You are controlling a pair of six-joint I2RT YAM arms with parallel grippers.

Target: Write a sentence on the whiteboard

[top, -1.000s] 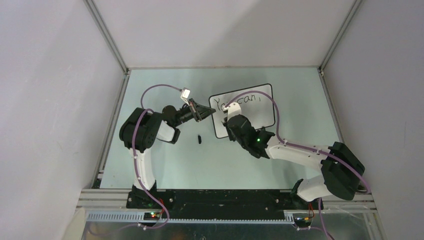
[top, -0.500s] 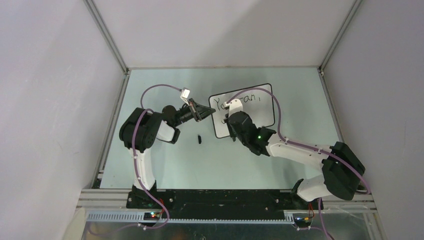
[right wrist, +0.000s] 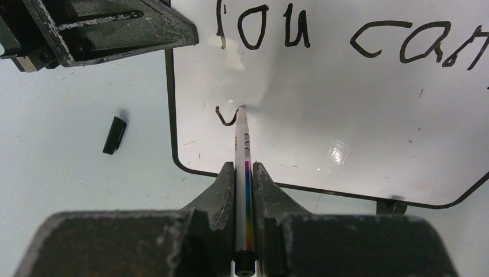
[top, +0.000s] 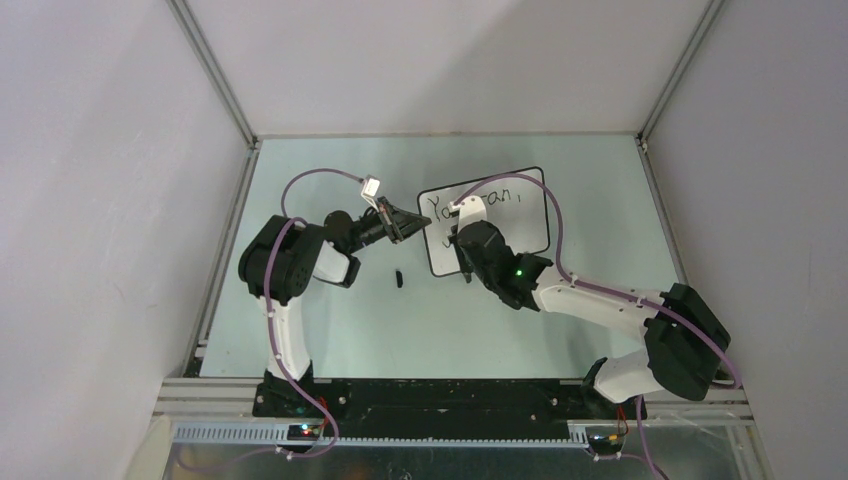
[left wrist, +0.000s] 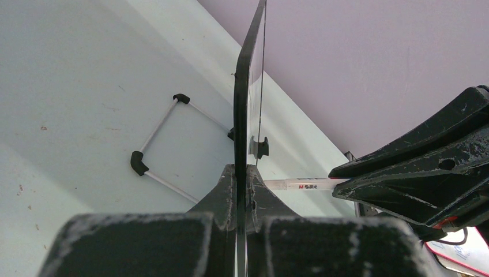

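Observation:
The whiteboard (top: 520, 228) stands tilted on the table, seen edge-on in the left wrist view (left wrist: 245, 109). My left gripper (top: 405, 228) (left wrist: 241, 171) is shut on its left edge. The sentence (right wrist: 346, 46) reads "You can," along the top of the board (right wrist: 357, 127). Below the "Y" is a short curved stroke (right wrist: 225, 119). My right gripper (right wrist: 244, 168) (top: 458, 238) is shut on a thin white marker (right wrist: 243, 135) (left wrist: 300, 184), whose tip touches the board at the end of that stroke. In the top view the right wrist hides part of the writing.
A black marker cap (top: 398, 276) (right wrist: 115, 135) lies on the table left of the board's lower corner. The board's wire stand (left wrist: 155, 144) with black corner pieces rests behind it. Grey walls enclose the pale green table (top: 330, 330).
My right gripper has shifted slightly up and right with the marker, and a short stroke now shows below "You". The left gripper and the board have not moved.

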